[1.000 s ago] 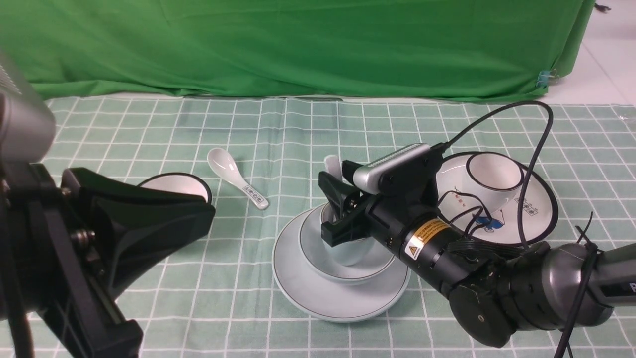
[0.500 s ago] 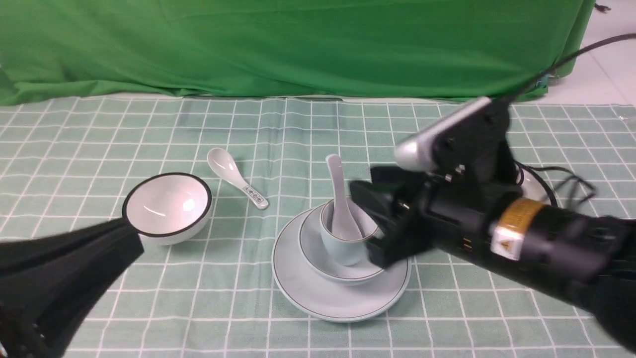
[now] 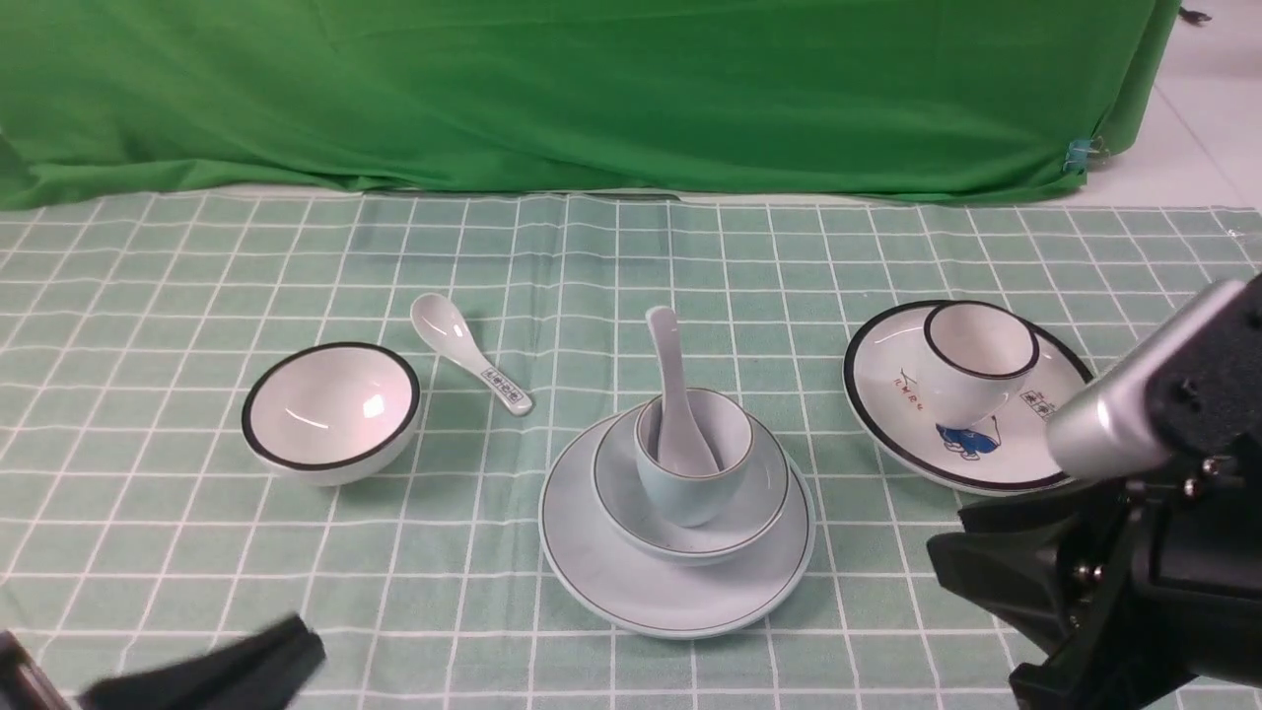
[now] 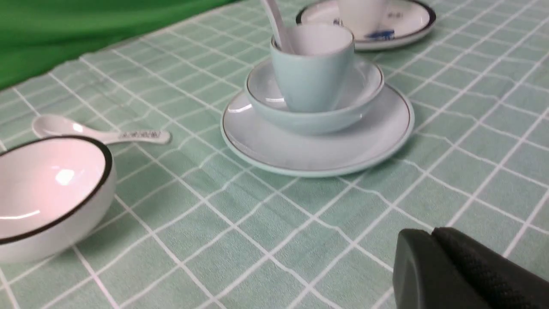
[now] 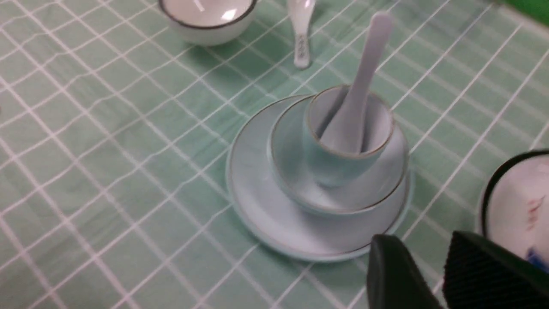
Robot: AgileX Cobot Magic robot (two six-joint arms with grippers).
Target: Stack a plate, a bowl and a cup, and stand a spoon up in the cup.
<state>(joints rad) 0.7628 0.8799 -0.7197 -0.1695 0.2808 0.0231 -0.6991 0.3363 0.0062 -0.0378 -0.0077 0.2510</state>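
Spoon (image 3: 674, 394) stands in cup (image 3: 690, 483), stacked on bowl (image 3: 749, 513) and plate (image 3: 611, 562); left gripper (image 4: 433, 257) clenched empty, right gripper (image 5: 444, 270) parted, holding nothing.

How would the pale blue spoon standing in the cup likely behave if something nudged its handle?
The spoon looks like glazed ceramic, so probably stiff, slick and chip-prone. It leans on the rim of the cup with its handle well above it, so a nudge would likely slide it around the rim or lever it out. The cup sits loose in the bowl, so it might shift too.
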